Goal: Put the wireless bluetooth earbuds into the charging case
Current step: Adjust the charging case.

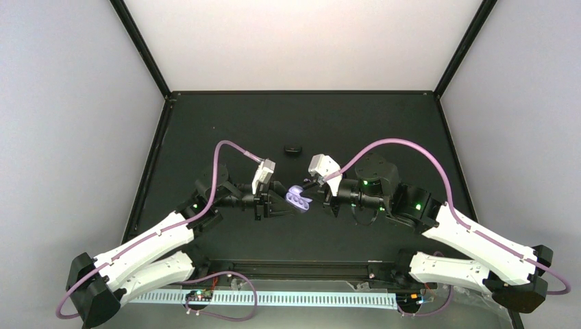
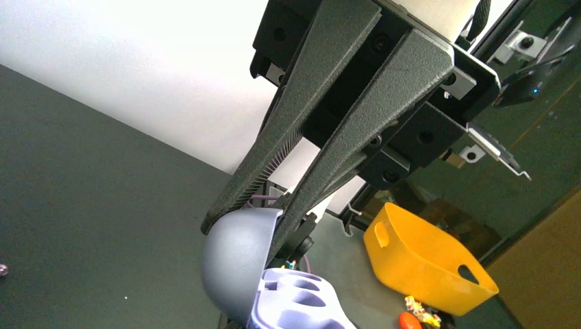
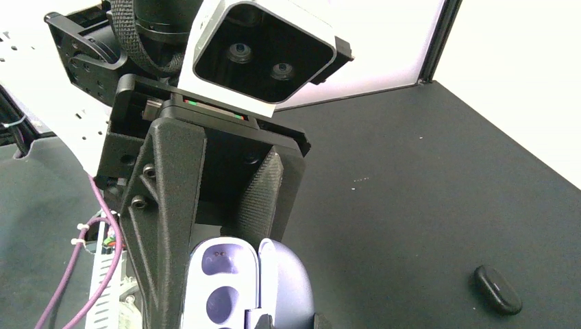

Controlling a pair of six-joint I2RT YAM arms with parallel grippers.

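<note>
Looking down from above, the charging case (image 1: pixel 299 198) hangs open in mid-air over the dark matte table (image 1: pixel 384 130), shared by both arms. The left gripper (image 1: pixel 286 203) meets it from 9 o'clock and the right gripper (image 1: pixel 312 188) from 2 o'clock. Holding one half each probably lets the clamshell stand spread with its wells exposed. A black oval piece (image 1: pixel 294 149) lies on the table at 12 o'clock from the case, well apart. A small purple earbud can be made out on the table at the left edge of the left wrist view.

The left wrist camera faces the right gripper (image 2: pixel 243 229). Its grainy, tapering black fingers (image 2: pixel 291 103) are drawn narrow and nip the smooth grey-lavender dome of the case (image 2: pixel 236 271). The glossy inner face sits at 5 o'clock of the dome, and its rounded hollows look empty. A yellow basket (image 2: pixel 425 267) stands beyond at 3 o'clock.

The right wrist camera faces the left gripper (image 3: pixel 216 277), which sits under a white camera housing (image 3: pixel 267 48). Its ribbed fingers flank the pale well-bearing half of the case (image 3: pixel 219 291) and are clamped on it. The oval piece (image 3: pixel 497 289) shows at 3 o'clock.
</note>
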